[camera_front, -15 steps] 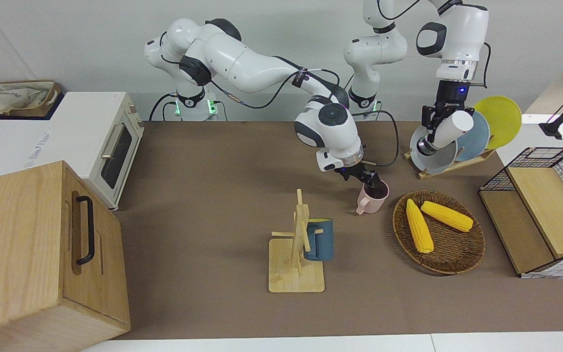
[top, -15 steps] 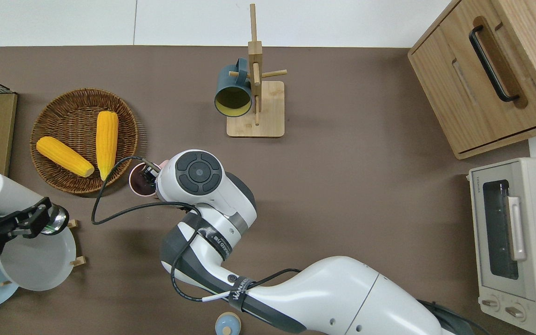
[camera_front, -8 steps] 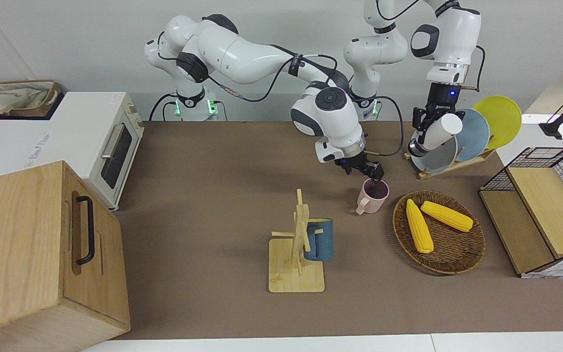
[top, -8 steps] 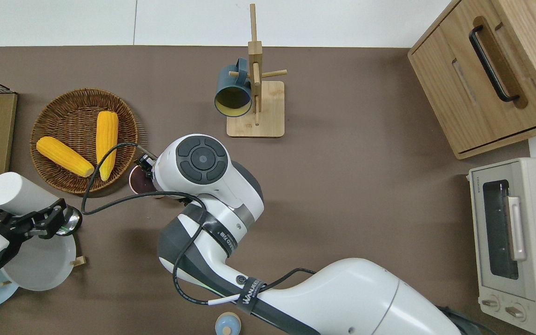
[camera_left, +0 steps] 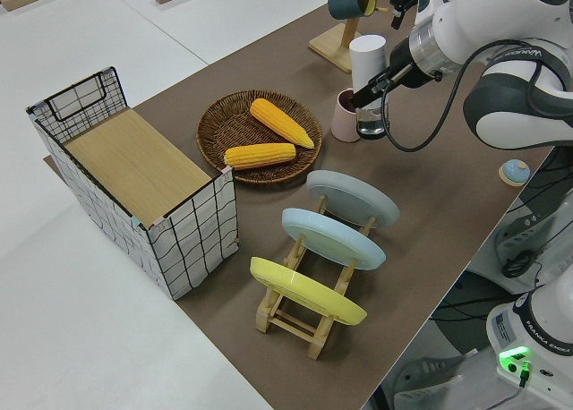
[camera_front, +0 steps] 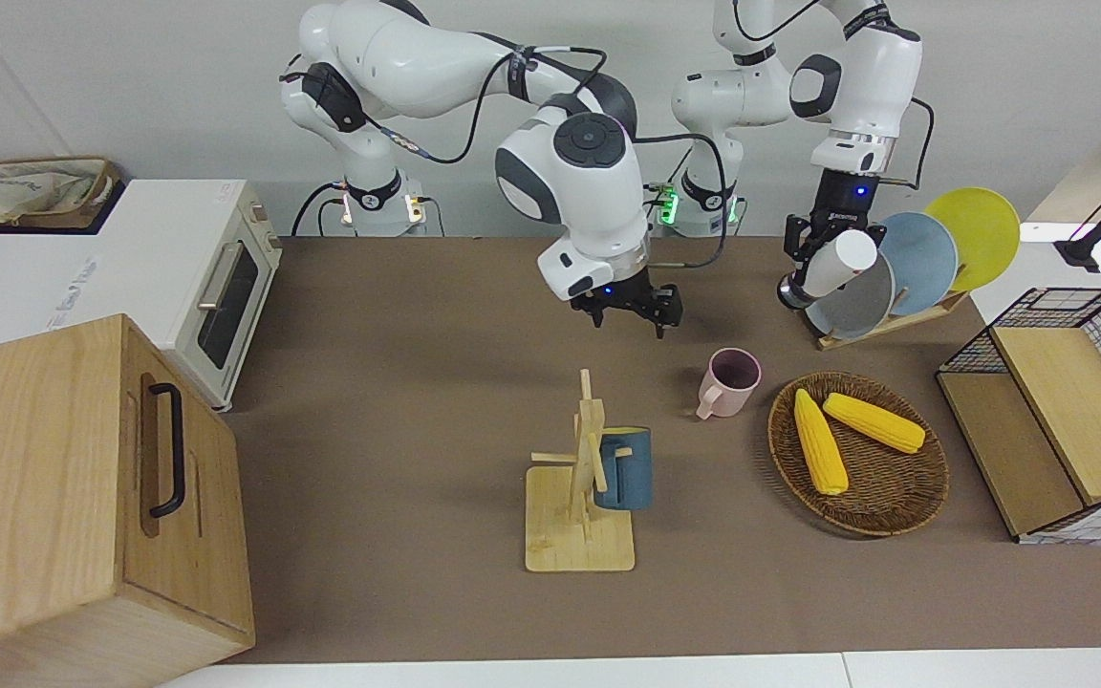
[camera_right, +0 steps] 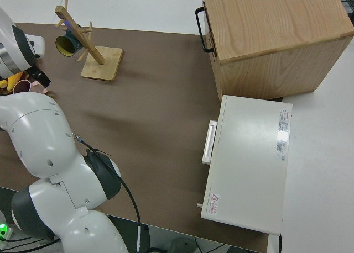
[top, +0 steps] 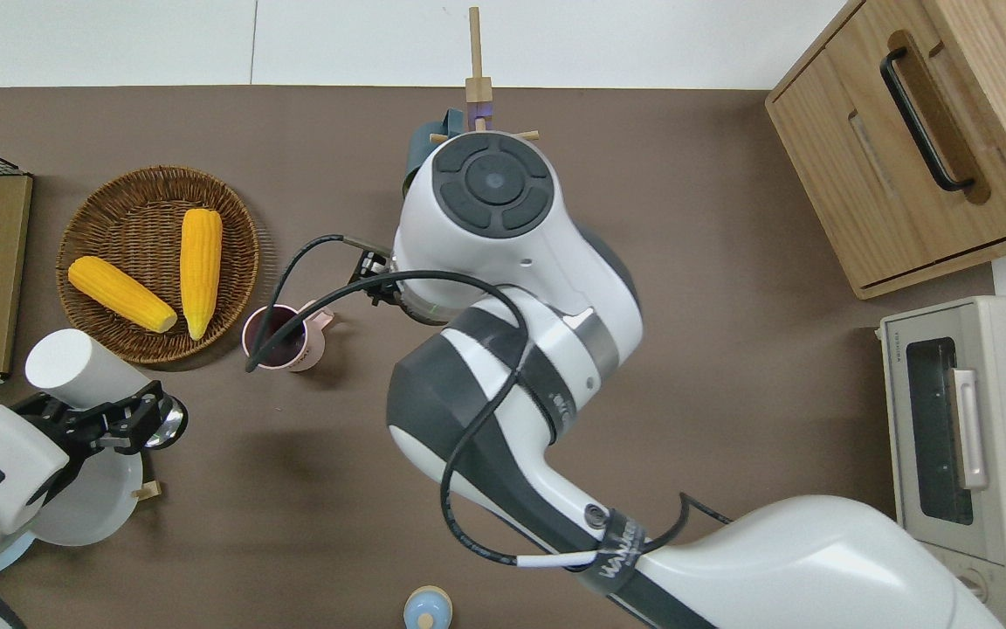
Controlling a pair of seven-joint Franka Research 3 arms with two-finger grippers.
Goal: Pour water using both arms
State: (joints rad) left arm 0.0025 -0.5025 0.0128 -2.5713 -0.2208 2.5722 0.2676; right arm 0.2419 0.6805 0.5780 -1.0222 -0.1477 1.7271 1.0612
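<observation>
Left pincer (camera_front: 816,268) pinches white bottle (camera_front: 842,263), tilted, up in air over bench (camera_front: 398,382), near plate rack (camera_front: 880,325). Right pincer (camera_front: 629,311) up in air over bare bench, fingers spread, holding nothing. Pink mug (camera_front: 730,382) stands on bench, dark inside, just beside corn basket (camera_front: 856,454), toward left arm's end. Blue mug (camera_front: 622,468) hangs on wooden mug stand (camera_front: 577,478), farther from robots than pink mug.
</observation>
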